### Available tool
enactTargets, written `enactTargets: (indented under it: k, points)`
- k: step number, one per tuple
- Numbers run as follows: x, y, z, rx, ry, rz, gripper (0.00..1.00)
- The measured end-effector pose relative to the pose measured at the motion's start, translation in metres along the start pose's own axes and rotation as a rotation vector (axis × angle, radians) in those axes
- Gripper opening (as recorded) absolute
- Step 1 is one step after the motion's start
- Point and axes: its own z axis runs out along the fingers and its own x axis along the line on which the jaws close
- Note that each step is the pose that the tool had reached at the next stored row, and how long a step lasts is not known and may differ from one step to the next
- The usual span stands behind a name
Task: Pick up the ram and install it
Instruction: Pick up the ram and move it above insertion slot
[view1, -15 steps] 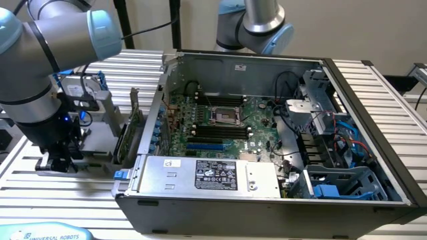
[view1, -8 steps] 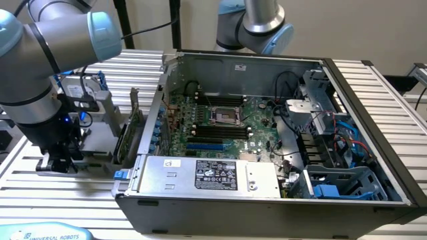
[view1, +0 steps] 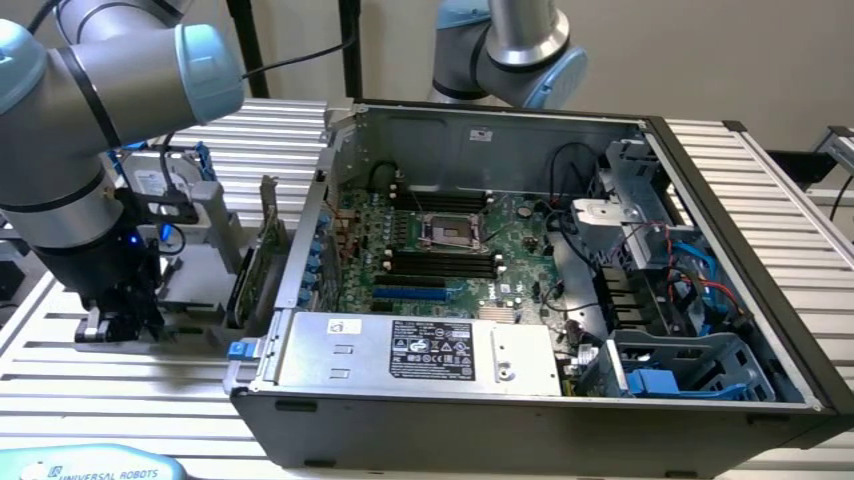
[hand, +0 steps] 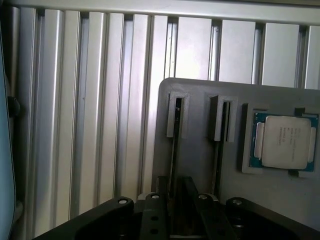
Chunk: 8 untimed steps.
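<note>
As far as you can see, task stage: early. The ram (hand: 174, 150) stands in its holder (hand: 197, 150), not lifted out, and nothing of the install is done.
Arm: your arm (view1: 80, 200) reaches down to the holder at the exterior view's left, outside the computer case (view1: 534, 420).
Gripper: your gripper (hand: 175, 189) is down on the holder, set right over the line of the ram's slot.
Gripper state: you cannot tell whether it is clenched on the ram or released around it.
Ram, place: in the holder on the slatted table (hand: 100, 125), well apart from the motherboard (view1: 521, 225).
Ram, look: you see it edge-on, as a thin dark strip standing upright in a narrow slot. Its face and chips cannot be made out from this angle.
Holder, other things: a second slot (hand: 223, 130) lies just beside the first, and you cannot tell whether it holds a stick. A square silver processor chip (hand: 286, 141) sits in its own recess further along.
Memory slots: the dark slots (view1: 434, 262) on the motherboard look unfilled.
Left to do: by your reckoning, all of it: the lift out of the holder, the carry to the case and the seating.
</note>
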Motion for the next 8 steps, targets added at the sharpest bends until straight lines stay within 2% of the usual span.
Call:
enactTargets:
  k: [8]
  points:
    - [0.0, 0.0, -0.0008, -0.0015, -0.0001, 0.003, 0.27]
